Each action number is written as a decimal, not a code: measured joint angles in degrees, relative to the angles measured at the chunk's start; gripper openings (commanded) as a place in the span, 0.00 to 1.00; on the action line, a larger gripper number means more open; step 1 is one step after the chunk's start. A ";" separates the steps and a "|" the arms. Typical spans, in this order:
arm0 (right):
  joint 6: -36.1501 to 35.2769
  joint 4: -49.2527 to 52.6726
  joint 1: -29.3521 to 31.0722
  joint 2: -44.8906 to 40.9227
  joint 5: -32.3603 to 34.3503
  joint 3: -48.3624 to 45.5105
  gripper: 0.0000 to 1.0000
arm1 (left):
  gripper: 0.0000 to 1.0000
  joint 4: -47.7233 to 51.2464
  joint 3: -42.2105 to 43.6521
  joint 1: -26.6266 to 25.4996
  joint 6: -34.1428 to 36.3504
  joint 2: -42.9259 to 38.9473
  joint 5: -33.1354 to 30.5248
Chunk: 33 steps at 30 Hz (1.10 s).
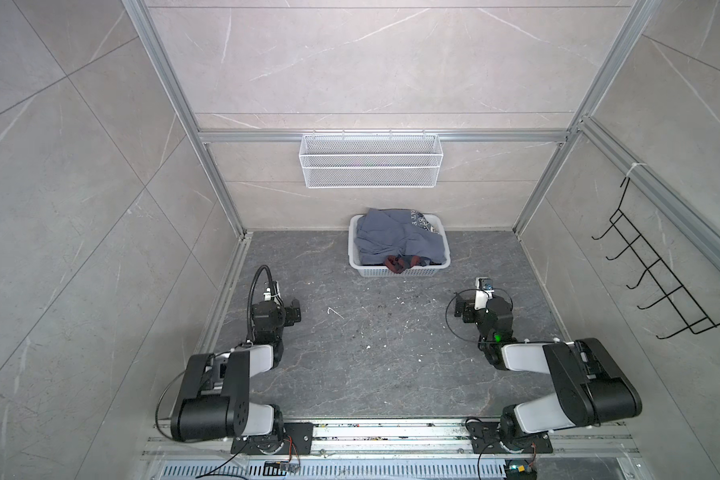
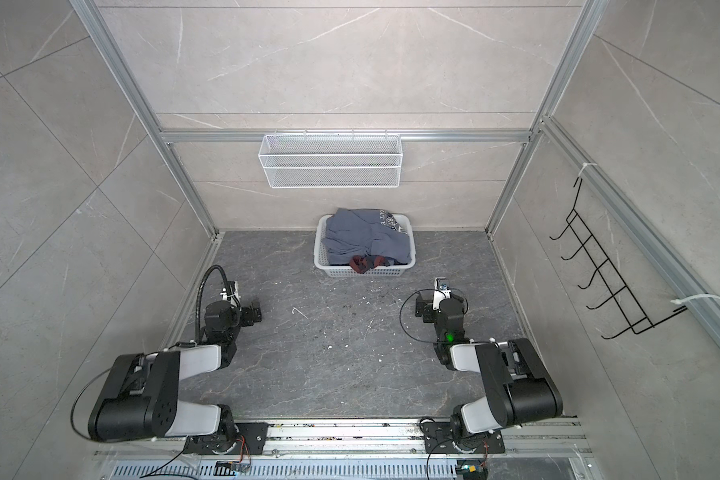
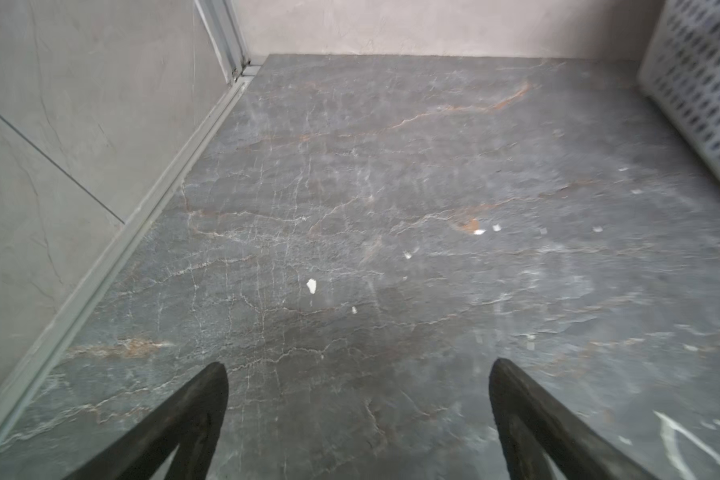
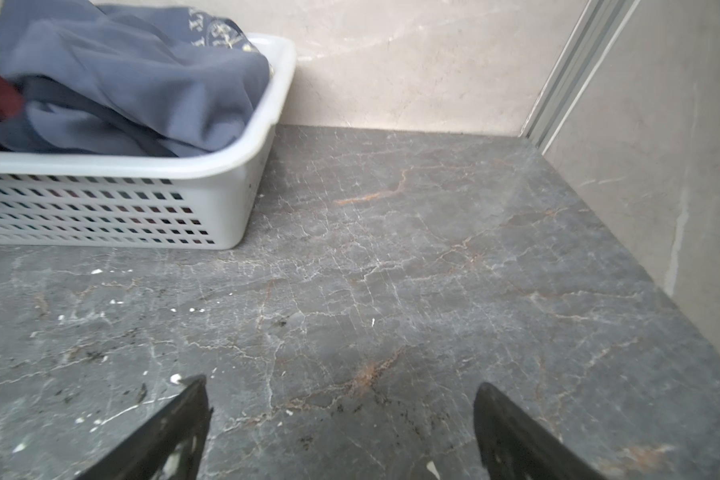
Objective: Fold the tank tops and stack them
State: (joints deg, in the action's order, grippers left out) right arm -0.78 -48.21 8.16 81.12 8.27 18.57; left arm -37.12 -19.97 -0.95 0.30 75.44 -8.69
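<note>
Slate-blue cloth, a crumpled sleeveless tank top with white lettering (image 1: 391, 239), fills the white perforated plastic basket (image 1: 395, 273). The basket stands on the dark grey veined stone tabletop (image 1: 371, 365), close against the back wall, and the cloth heaps above its rim. Under the near edge of the blue top a dark navy tank top with maroon trim (image 1: 396, 263) peeps out, mostly buried, its print hidden. Both tops lie inside the basket, unfolded. The left gripper (image 3: 358, 372) hovers over bare tabletop on the left, well apart from the basket, its jaws spread wide with nothing between them. The right gripper (image 4: 341, 395) hangs over the tabletop on the right, near the basket's front right corner but not touching it, jaws likewise wide apart and empty. A white wire-mesh shelf (image 1: 371, 166) hangs on the back wall above the basket, and a black wire hook rack (image 1: 659, 260) is on the right wall.
</note>
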 measured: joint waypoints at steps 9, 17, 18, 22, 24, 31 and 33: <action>3.15 24.61 0.94 -32.06 -7.32 6.32 0.99 | 1.00 23.89 -8.55 -3.96 -13.66 -26.27 -2.12; 19.65 51.15 0.94 -44.63 -4.57 21.84 1.00 | 1.00 50.40 -19.80 -3.93 -34.69 -38.95 -2.78; 21.57 54.01 0.94 -44.98 -3.32 23.47 1.00 | 1.00 52.02 -19.67 -3.93 -35.47 -40.33 -1.38; 25.35 61.92 0.94 -45.22 -2.99 25.49 1.00 | 1.00 53.53 -20.17 -3.98 -36.61 -37.09 7.87; 26.23 64.72 0.94 -44.54 -4.22 25.49 0.99 | 1.00 53.27 -21.49 -4.79 -37.29 -30.51 12.11; 28.28 70.60 0.94 -43.06 -7.28 25.49 0.99 | 1.00 53.70 -35.91 -20.52 -35.98 -2.89 15.45; 29.00 71.01 0.94 -43.56 -8.39 25.49 0.99 | 1.00 53.83 -42.62 -24.02 -35.63 3.89 15.89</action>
State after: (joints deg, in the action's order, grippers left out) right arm 28.23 22.81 9.10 37.56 -0.12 44.05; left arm 16.71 -62.59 -24.97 -35.33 79.33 7.20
